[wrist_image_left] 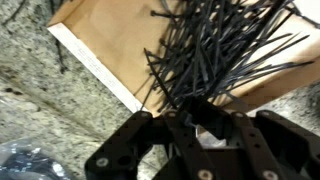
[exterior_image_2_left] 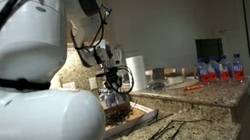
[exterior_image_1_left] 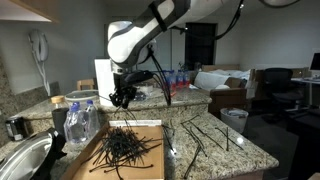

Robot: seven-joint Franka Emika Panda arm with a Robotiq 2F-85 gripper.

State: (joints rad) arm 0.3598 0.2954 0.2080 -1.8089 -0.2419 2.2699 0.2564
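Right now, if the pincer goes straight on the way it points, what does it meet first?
Most likely the pile of black cable ties on the cardboard sheet: the pincer hangs shut directly above it, pointing down. The gap is hard to judge.

Black zip ties (wrist_image_left: 215, 50), loose tangled heap, on brown cardboard sheet (wrist_image_left: 105, 35)

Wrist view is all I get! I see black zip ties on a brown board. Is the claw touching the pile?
Observer: No, in an exterior view the shut gripper hangs above the pile of black plastic zip ties, clear of it.
Operator: Any ties off the board?
Observer: Yes, long loose ties lie on the speckled granite counter beside the flat brown cardboard.
Operator: What else?
Observer: Some clear plastic water bottles stand by the cardboard's other side.
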